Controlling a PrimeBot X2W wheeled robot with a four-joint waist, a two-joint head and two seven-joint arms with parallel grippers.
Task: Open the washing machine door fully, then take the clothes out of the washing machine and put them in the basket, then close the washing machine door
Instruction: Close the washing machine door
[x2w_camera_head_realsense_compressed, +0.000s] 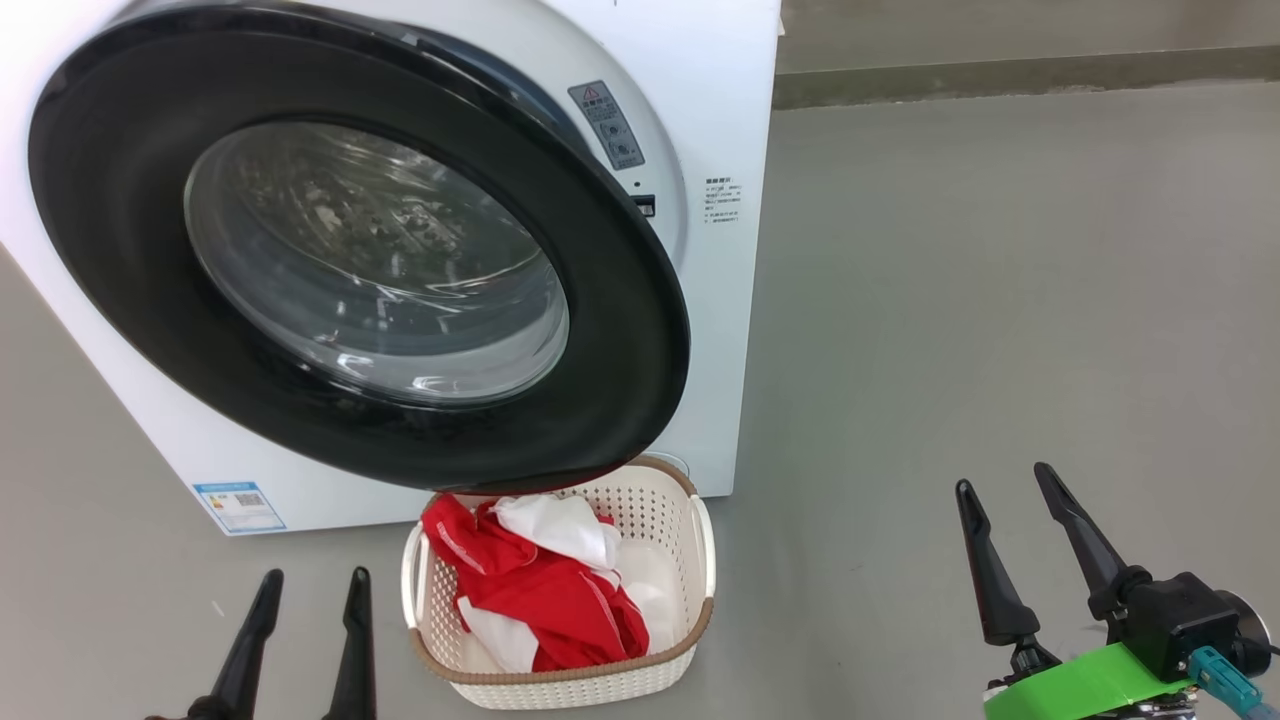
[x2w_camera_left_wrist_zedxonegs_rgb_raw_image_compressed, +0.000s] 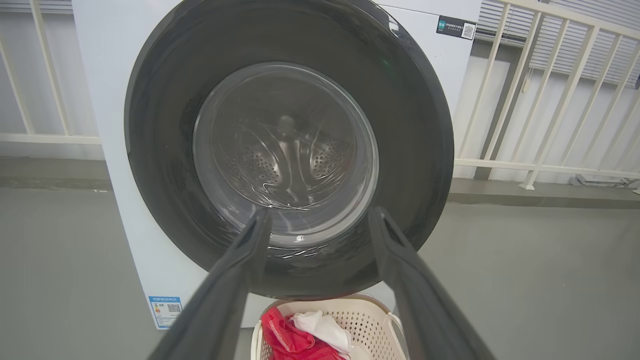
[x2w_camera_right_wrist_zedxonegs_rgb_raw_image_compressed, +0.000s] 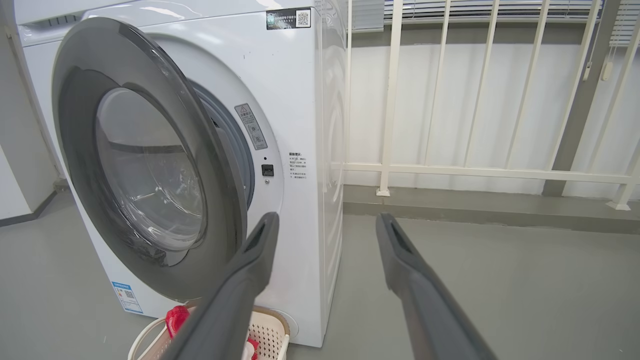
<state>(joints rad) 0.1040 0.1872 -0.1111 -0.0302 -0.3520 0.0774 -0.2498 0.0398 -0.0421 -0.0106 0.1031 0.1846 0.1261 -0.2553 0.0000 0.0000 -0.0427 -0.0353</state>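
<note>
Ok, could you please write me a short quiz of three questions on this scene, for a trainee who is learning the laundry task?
1. True or false: the soft red and white clothes lie in the small cream perforated plastic basket.
2. Choose one: the round glass door with the glossy black rim on the big white washing machine is A) latched shut, B) swung partly open, C) taken off its hinge.
3. Fill the gap: the left gripper and the right gripper both have their long dark fingers ____ and hold nothing.

Key: 1 true; 2 B; 3 open.
</note>
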